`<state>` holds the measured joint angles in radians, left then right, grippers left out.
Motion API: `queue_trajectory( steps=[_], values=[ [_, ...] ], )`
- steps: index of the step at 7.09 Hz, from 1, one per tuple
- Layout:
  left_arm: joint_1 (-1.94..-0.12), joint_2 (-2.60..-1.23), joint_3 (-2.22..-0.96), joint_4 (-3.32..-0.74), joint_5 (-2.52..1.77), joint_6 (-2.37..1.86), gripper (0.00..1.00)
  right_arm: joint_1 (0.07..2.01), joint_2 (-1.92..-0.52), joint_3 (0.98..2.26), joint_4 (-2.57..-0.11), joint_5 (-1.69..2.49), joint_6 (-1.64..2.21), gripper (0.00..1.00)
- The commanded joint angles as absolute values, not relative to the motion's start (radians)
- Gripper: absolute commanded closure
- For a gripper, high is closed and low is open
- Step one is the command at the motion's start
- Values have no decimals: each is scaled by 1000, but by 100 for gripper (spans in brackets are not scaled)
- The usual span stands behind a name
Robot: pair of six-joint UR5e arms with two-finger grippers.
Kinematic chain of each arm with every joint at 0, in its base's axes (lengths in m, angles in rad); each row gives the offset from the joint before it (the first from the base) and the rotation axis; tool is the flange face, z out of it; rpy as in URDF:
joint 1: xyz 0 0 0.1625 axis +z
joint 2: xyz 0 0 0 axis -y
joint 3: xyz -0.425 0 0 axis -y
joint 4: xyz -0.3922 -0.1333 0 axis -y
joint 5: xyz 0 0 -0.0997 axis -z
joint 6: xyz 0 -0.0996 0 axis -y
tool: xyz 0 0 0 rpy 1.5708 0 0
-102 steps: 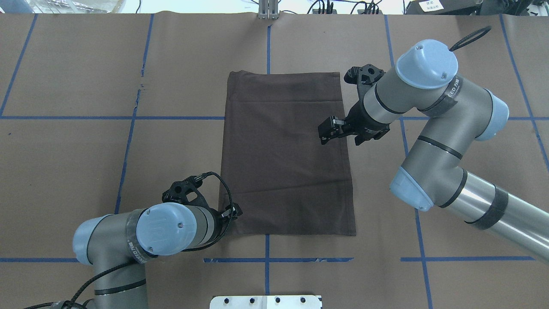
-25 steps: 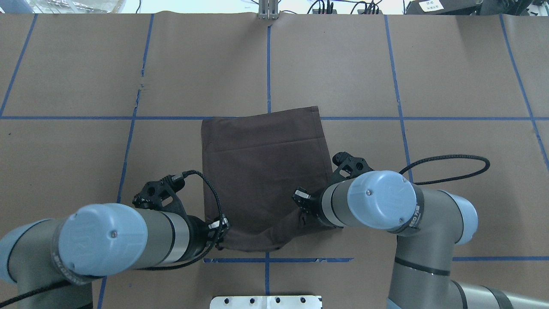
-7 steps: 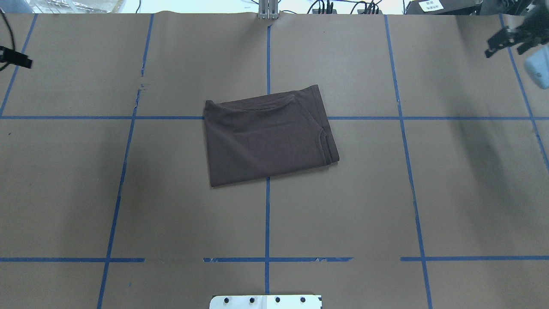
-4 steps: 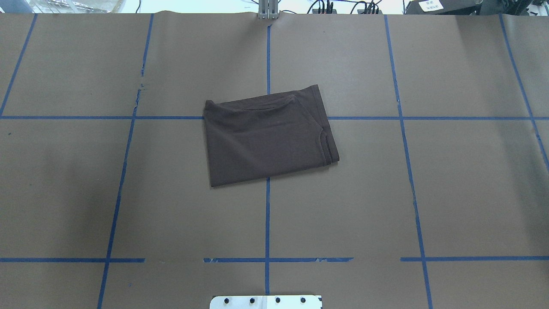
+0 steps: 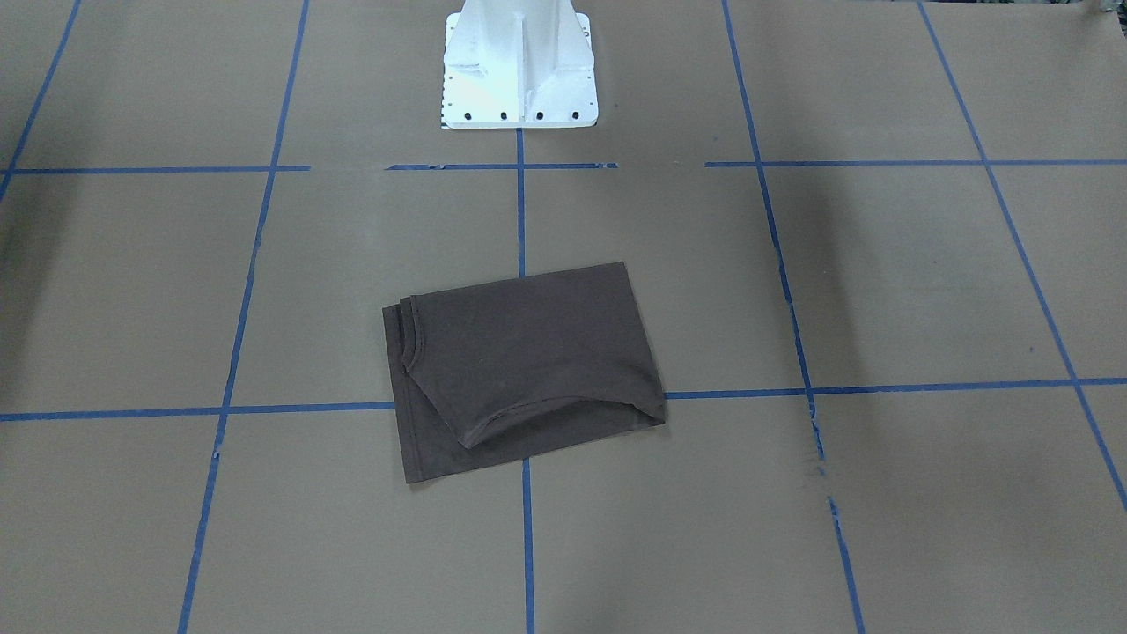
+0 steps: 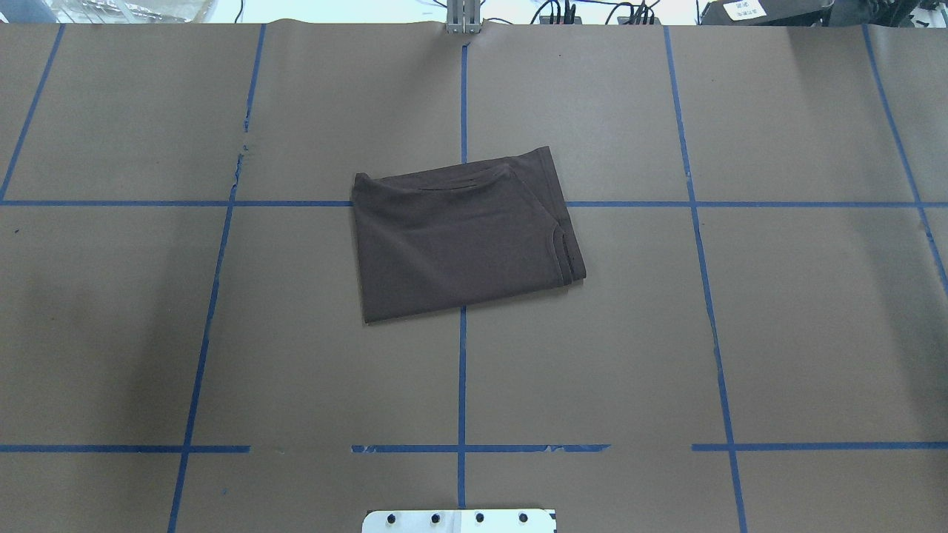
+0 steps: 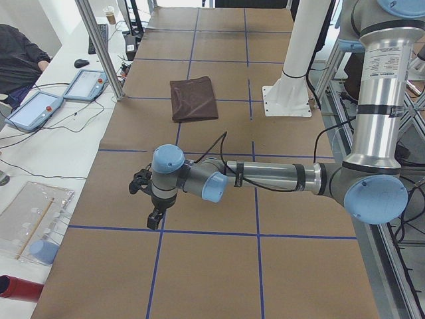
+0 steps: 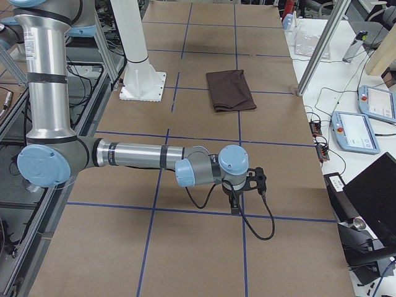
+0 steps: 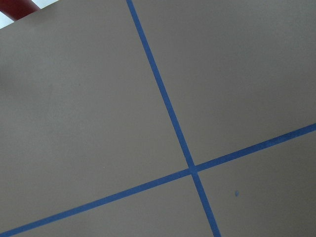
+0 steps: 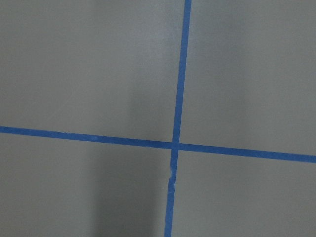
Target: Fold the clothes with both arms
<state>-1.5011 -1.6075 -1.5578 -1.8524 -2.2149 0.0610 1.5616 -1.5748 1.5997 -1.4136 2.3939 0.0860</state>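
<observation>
The dark brown-grey T-shirt (image 6: 463, 240) lies folded into a small, slightly skewed rectangle at the table's middle, with no gripper touching it. It also shows in the front view (image 5: 519, 370) and both side views (image 7: 193, 98) (image 8: 230, 90). My left gripper (image 7: 154, 219) hangs well above bare table far from the shirt, towards the table's left end. My right gripper (image 8: 235, 207) hangs the same way towards the right end. I cannot tell whether either is open or shut. Both wrist views show mainly brown paper and blue tape.
Blue tape lines (image 6: 462, 385) grid the brown paper table cover. The white pedestal base (image 5: 519, 79) stands at the robot's edge. A side bench holds teach pendants (image 7: 86, 83) behind a metal post (image 7: 99, 46), and a person (image 7: 16, 60) sits there.
Both arms folded the long shirt in half, then withdrew outward out of the overhead view. Over the last half second only the arms have moved.
</observation>
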Motion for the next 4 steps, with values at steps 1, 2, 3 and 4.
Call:
queue_trajectory(
  steps=[1,2,3,4],
  values=[
    [-1502,-1602,-1572,-1757,-2233,66,0,1562,-1574,1738,-1627,2393,84,0],
    [-1503,-1592,-1565,-1753,-2273,72,0,1562,-1584,1712,-1617,2395,71,0],
    [-1503,-1580,-1571,-1753,-2282,74,0,1562,-1589,1700,-1617,2396,71,0],
    [-1503,-1580,-1584,-1750,-2284,74,0,1562,-1591,1660,-1614,2395,69,0]
  ],
)
